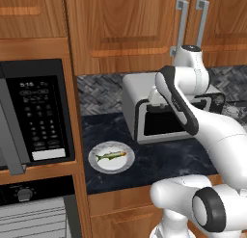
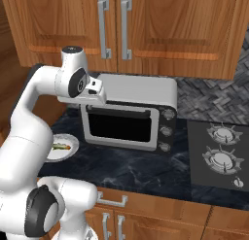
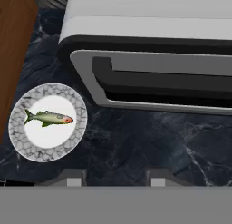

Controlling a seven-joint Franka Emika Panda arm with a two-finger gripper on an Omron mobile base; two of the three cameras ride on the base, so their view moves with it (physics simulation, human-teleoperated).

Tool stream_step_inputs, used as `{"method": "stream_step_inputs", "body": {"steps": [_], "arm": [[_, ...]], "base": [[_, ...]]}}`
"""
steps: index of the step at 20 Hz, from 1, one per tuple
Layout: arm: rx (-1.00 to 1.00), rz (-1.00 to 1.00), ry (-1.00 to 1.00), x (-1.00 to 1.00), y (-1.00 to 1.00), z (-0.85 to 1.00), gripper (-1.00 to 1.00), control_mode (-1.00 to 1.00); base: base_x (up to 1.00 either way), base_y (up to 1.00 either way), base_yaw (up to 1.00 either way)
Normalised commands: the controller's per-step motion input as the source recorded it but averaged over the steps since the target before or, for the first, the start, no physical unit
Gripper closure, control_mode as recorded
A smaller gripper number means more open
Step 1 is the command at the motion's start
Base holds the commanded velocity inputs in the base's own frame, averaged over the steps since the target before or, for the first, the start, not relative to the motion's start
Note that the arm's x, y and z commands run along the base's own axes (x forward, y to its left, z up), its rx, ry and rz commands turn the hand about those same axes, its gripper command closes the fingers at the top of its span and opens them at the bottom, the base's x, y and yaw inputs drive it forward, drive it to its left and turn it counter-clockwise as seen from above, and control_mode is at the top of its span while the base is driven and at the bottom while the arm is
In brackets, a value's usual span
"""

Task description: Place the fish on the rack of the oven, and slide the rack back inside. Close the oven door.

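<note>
The fish (image 3: 47,118) lies on a round white plate (image 3: 27,146) on the dark counter, left of the countertop toaster oven; it also shows as the fish (image 1: 111,155) and the fish (image 2: 60,146). My gripper (image 3: 113,178) hangs above the counter, to the right of the plate, open with nothing between its fingertips (image 3: 69,177). The oven (image 1: 43,191) sits low at the left, a black control strip with a round knob. Under the strip, the silver bars of the rack (image 1: 36,217) show. The oven door is out of view.
A white-silver toaster oven (image 2: 129,112) stands at the back of the counter behind my hand. A black microwave (image 1: 36,116) with a keypad sits above the oven. A stove (image 2: 221,154) with two burners lies to the right. Wooden cabinets (image 2: 160,25) hang overhead.
</note>
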Motion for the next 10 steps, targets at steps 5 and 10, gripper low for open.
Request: {"method": "stream_step_inputs", "body": {"steps": [5,10], "arm": [[0.0,0.0,0.0,-0.05,0.0,0.0,-1.0,-1.0],[-0.01,0.0,0.03,-0.02,0.39,-0.32,-1.0,-1.0]], "base": [[0.0,0.0,0.0],[0.0,0.0,0.0]]}}
